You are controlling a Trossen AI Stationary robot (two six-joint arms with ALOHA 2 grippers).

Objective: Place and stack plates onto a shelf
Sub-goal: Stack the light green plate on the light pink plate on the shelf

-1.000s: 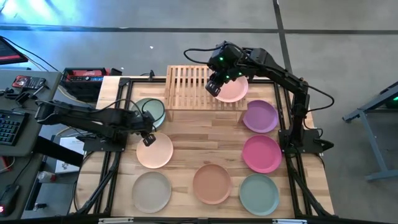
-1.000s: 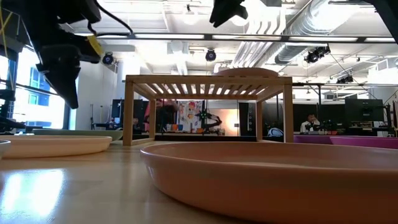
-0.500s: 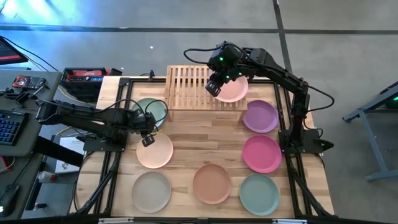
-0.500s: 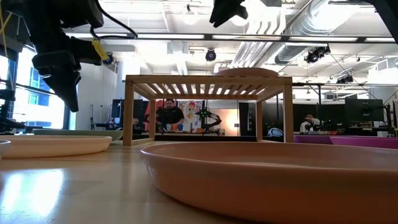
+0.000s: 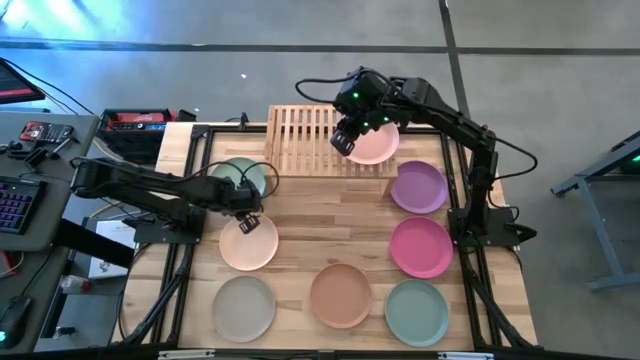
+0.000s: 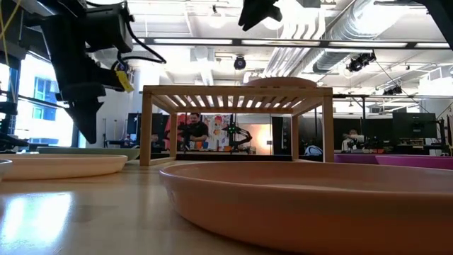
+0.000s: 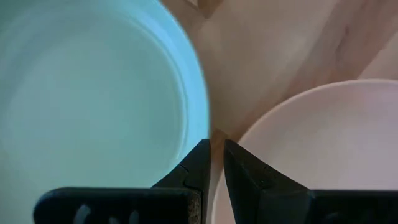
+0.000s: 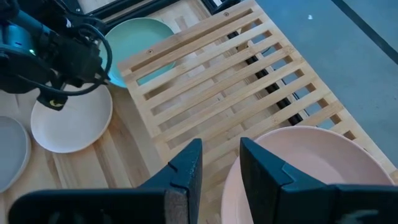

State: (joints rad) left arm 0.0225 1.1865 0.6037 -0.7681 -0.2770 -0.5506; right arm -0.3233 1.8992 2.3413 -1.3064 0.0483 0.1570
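Landmark: the wooden shelf [image 5: 322,140], standing at the far edge of the table [image 5: 340,215], slatted top facing up.

Pink plate [image 5: 377,145] lies flat on the shelf top, on its right half; the left half of the slats is bare. In the low view the plate shows as a shallow dome [image 6: 280,82] above the shelf's top rail.

Right gripper [image 5: 345,139] hangs over the shelf, at the pink plate's left rim. In the right wrist view its fingers [image 8: 185,167] stand a narrow gap apart with nothing between them; the plate's rim lies just below and beside them, not clamped.

Left gripper [image 5: 249,222] is in front of the shelf's left end, low over the table. In the left wrist view its fingers [image 7: 198,163] are nearly together, a thin slit between the tips, gripping nothing. The tips point down at the strip of bare table between the green plate [image 7: 87,93] and the peach plate [image 7: 305,149].

Green plate [image 5: 240,180] sits on the table just left of the shelf's front left leg. Peach plate [image 5: 249,243] sits in front of it, the two close together.

Right of the shelf: purple plate [image 5: 418,186], then magenta plate [image 5: 420,246] nearer the front.

Front row, well apart from the shelf: beige plate [image 5: 243,307], terracotta plate [image 5: 340,295], grey-teal plate [image 5: 416,312].
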